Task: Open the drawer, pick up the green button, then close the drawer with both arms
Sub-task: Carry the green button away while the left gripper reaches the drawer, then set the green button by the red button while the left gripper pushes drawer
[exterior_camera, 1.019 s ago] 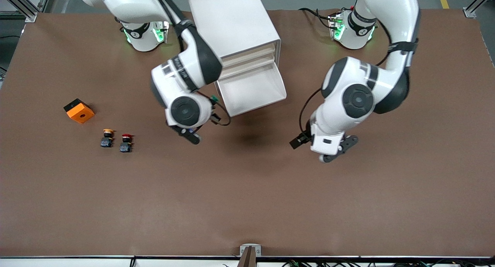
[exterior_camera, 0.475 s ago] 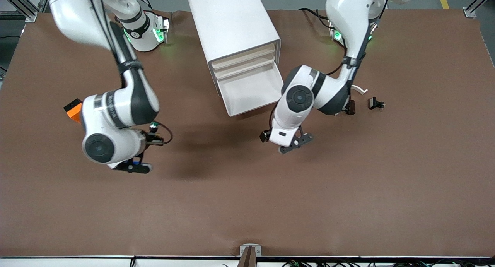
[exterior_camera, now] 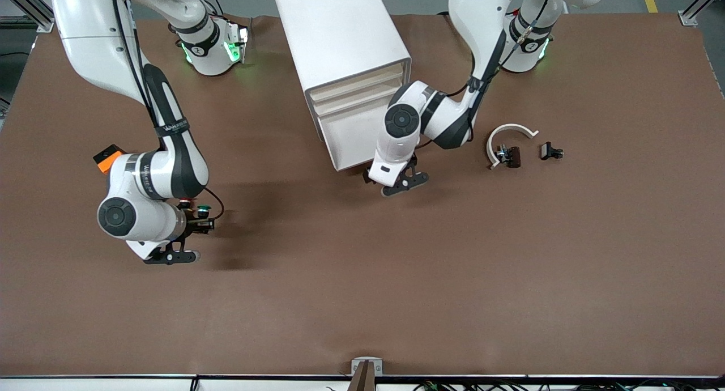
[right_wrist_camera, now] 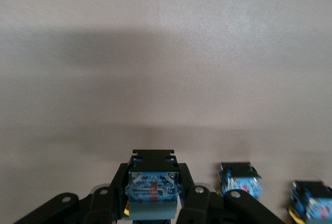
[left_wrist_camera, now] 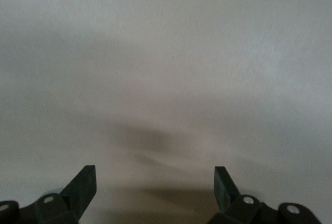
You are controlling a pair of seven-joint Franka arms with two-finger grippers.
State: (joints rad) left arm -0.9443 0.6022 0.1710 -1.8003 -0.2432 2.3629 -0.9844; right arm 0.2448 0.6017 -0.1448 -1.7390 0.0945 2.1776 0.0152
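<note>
My right gripper (right_wrist_camera: pixel 154 203) is clamped on the green-capped black-and-blue push button (right_wrist_camera: pixel 153 183) low over the brown counter (exterior_camera: pixel 362 277), apparently near two similar buttons it could knock, while my left gripper (exterior_camera: pixel 403 182), fingers apart, risks skewing the open white tray-like drawer (exterior_camera: pixel 348 139).

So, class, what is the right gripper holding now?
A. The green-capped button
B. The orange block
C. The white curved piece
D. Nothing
A: in the right wrist view the right gripper has its jaws shut on the button, whose green cap shows in the front view.
</note>
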